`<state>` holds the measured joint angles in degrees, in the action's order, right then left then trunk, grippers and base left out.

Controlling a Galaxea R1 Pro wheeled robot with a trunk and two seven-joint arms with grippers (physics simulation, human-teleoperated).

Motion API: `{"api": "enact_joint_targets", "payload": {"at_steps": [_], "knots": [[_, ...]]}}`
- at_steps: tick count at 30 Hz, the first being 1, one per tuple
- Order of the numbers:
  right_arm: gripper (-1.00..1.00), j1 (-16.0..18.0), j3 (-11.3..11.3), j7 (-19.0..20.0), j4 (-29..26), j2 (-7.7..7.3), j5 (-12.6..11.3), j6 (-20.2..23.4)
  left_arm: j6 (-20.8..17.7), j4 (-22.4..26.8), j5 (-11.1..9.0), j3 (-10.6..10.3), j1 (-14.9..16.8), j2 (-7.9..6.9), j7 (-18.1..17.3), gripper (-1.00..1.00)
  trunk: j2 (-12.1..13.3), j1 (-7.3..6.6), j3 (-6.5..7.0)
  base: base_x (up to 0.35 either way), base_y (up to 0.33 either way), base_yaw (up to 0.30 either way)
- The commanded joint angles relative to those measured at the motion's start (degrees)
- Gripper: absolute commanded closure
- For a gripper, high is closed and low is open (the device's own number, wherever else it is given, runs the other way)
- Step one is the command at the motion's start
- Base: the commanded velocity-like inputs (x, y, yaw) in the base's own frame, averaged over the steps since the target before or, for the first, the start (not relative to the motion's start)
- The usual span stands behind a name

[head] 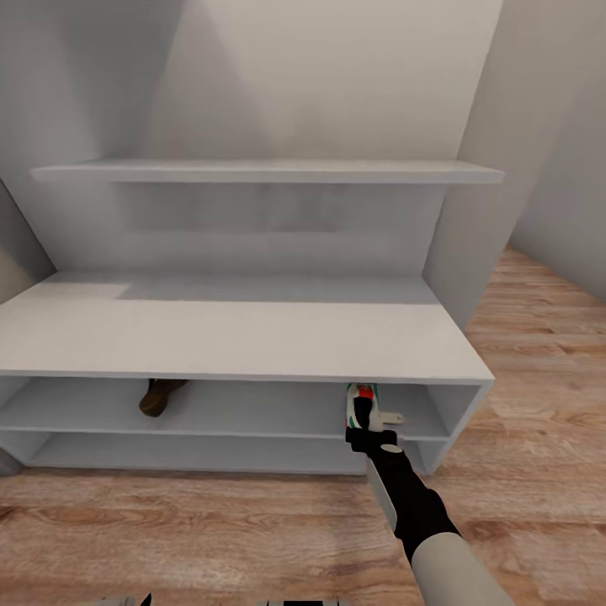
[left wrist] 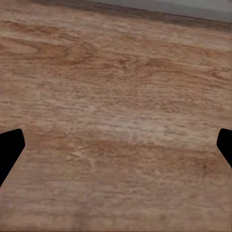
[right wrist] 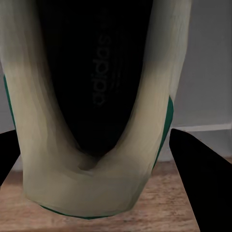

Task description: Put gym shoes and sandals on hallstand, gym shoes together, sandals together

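A white gym shoe (head: 360, 402) with green stripes and a red patch lies at the right end of the hallstand's (head: 236, 337) upper shelf slot, its heel over the front edge. My right gripper (head: 368, 433) is shut on that heel. In the right wrist view the gym shoe (right wrist: 82, 183) sits between the black fingers (right wrist: 203, 179), its dark opening facing the camera. A brown sandal (head: 160, 396) lies in the same slot toward the left. My left gripper (left wrist: 116, 145) is open over the bare corridor floor (left wrist: 116, 87).
The hallstand's wide pale bench top (head: 252, 324) carries nothing, and a wall shelf (head: 269, 172) runs above it. The lower slot (head: 194, 453) looks bare. Wood floor (head: 210, 522) stretches in front and to the right, where a pale wall (head: 555, 168) closes the corridor.
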<state>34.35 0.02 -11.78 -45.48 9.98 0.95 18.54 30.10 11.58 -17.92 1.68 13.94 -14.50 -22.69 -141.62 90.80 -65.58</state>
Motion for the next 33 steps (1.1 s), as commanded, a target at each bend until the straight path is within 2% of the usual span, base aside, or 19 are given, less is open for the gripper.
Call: {"api": "enact_joint_targets", "payload": {"at_steps": [1,11,17,33], "knots": [[1.0,0.0,0.0,-0.2,-0.1,0.02,0.1,0.4,0.0,-0.1,-0.4,0.2,0.0,0.0,-0.6,-1.0,0.0,0.0,-0.05,0.067,0.0,0.0],[1.0,0.0,0.0,-0.2,-0.1,-0.04,0.1,0.4,0.0,-0.1,-0.4,0.2,0.0,0.0,-0.6,-1.0,0.0,0.0,-0.05,0.027,0.0,0.0],[1.0,0.0,0.0,-0.2,0.0,-0.05,0.1,0.4,0.0,-0.1,-0.4,0.2,0.0,0.0,-0.6,-1.0,0.0,0.0,-0.05,0.191,0.0,0.0],[1.0,0.0,-0.1,-0.2,-0.1,-0.05,0.1,0.4,0.0,-0.1,-0.4,0.2,0.0,0.0,-0.6,-1.0,0.0,0.0,-0.05,0.085,0.0,0.0]]}}
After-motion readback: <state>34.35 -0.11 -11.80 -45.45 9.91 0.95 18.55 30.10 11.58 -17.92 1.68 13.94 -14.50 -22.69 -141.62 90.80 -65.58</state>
